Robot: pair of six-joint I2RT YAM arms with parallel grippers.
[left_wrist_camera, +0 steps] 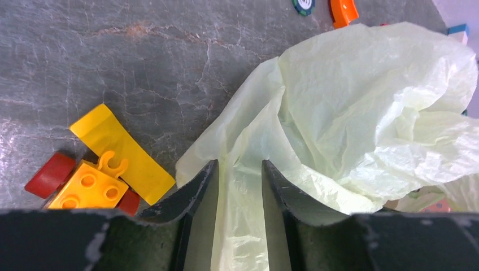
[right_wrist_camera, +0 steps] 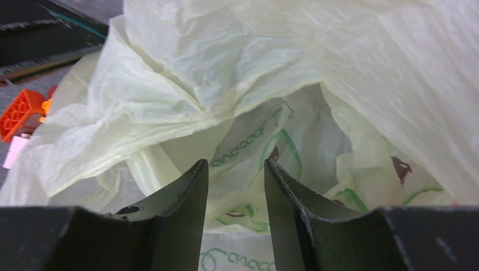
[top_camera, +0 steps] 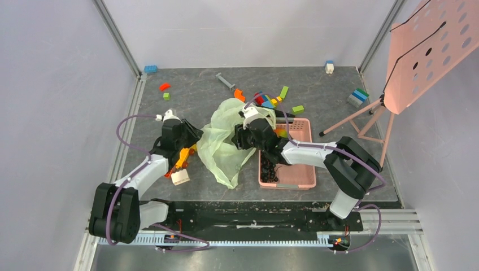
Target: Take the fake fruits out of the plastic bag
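From above, the bag (top_camera: 226,141) lay crumpled between my left claw (top_camera: 194,135) and my right claw (top_camera: 242,137), beside the pink basket (top_camera: 302,179); the left wrist view showed my left claw (left_wrist_camera: 239,165) parted around a fold of bag (left_wrist_camera: 367,101), and the right wrist view showed my right claw (right_wrist_camera: 236,164) parted and empty at the bag's mouth (right_wrist_camera: 197,84).

plastic bag (top_camera: 223,141): pale green, translucent, thin, crinkly; lies crumpled mid-counter (top_camera: 192,104), just left of pink basket (top_camera: 299,172); far part puffed up, near end tapers to point toward near edge

Mouth gapes toward right side; inner film shows green printed lettering, few dark brown spots; whether any fruit lies inside cannot tell

One fold runs between parted fingers of left pincer (left_wrist_camera: 240,169)

grape bunch (top_camera: 270,169): blackish lumpy cluster, out of bag, lying in basket's near-left part
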